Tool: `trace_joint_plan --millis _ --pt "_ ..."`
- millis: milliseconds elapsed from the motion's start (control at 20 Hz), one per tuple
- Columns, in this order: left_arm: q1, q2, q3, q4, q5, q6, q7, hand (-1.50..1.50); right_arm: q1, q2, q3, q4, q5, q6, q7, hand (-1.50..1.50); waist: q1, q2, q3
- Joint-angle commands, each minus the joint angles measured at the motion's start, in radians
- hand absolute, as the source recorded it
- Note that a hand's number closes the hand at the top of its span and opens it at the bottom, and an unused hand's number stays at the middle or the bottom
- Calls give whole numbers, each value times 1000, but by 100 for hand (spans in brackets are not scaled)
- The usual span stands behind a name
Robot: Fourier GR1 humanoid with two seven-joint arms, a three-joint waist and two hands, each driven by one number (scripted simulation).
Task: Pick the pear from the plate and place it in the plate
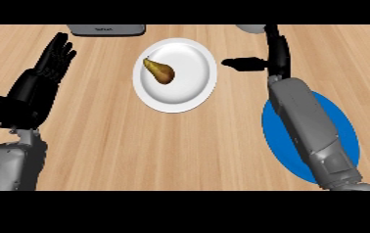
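The counter (180,144) is light wood with fine lengthwise grain. A round white plate (175,75), smooth and glossy with a shallow raised rim, lies near its middle. The pear (160,70) lies on its side in the left half of that plate: brown-gold, mottled skin, narrow neck toward the upper left, bulbous end toward the lower right.

The right robot hand (273,56) is just right of the white plate, apart from it, fingers extended up the view and thumb pointing left toward the rim; released, holding nothing. Its grey forearm crosses a flat blue plate (278,129) at lower right and hides much of it.

The left robot hand (49,63) shows at the left edge, fingers straight and raised, resting and grasping nothing.

A grey, rounded-corner slab (107,29) sits at the top edge, and a pale grey rounded object (251,28) shows partly at upper right.
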Motion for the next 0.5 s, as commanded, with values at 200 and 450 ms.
trace_joint_plan --millis 200,450 --pt "0 -6 25 34 10 -31 -36 0 140 -96 -4 -180 15 118 49 -150 4 2 0" --pt "10 -48 -20 37 -44 9 -32 0 236 -204 -37 -233 24 170 7 -150 2 2 0"
